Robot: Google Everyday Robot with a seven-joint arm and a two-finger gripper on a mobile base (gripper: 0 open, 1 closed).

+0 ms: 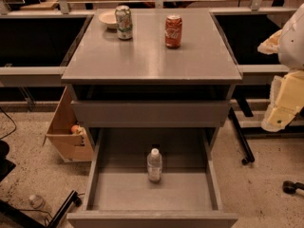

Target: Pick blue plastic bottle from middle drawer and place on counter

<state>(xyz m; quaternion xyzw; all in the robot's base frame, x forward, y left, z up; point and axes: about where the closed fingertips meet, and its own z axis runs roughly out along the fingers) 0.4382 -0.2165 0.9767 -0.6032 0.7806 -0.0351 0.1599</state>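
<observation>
As the blue plastic bottle [154,165] is seen upright mid-floor in the open middle drawer [123,194] at six o'clock, no step is judged done, the gripper [284,103] being held well apart at three o'clock, its opening not to be told, and the counter [152,56] at twelve o'clock unreached.

We see the blue plastic bottle [154,165] upright, white cap on top, mid-floor in the pulled-out middle drawer [137,194], clear of its walls. Above sits the flat grey bench [152,56]. The end effector [280,113] hangs far right, well apart.
</observation>
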